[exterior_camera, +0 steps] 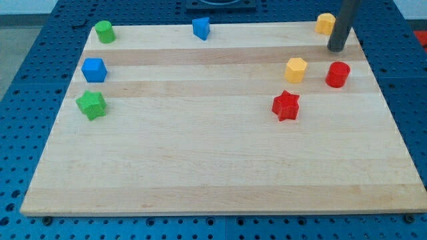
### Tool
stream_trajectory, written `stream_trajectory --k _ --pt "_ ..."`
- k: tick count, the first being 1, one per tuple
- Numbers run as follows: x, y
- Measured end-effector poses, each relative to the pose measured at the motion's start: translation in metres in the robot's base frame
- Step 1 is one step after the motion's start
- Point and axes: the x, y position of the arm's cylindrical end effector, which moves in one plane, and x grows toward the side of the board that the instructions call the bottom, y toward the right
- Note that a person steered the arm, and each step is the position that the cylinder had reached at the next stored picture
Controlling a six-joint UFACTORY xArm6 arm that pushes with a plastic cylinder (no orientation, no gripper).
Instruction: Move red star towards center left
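Red star [286, 105] below-left of my tip [336, 49]

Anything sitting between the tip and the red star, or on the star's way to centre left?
My tip is up-right of the red star; the yellow hexagon and red cylinder flank that line. Leftward the board shows no blocker.

Wooden surface [213, 167] is carrying eight blocks: green cylinder [103, 31], blue cube [94, 69], green star [91, 105], blue block [201, 28], yellow hexagon [295, 69], yellow block [325, 24], red cylinder [337, 75], red star [286, 105].
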Motion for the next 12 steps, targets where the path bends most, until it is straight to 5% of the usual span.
stream_trajectory --k 3,5,7,11,12 --pt "0.024 0.056" --pt "0.095 0.106" --pt "0.188 0.042" --pt "0.160 -0.209" --pt "0.179 -0.199"
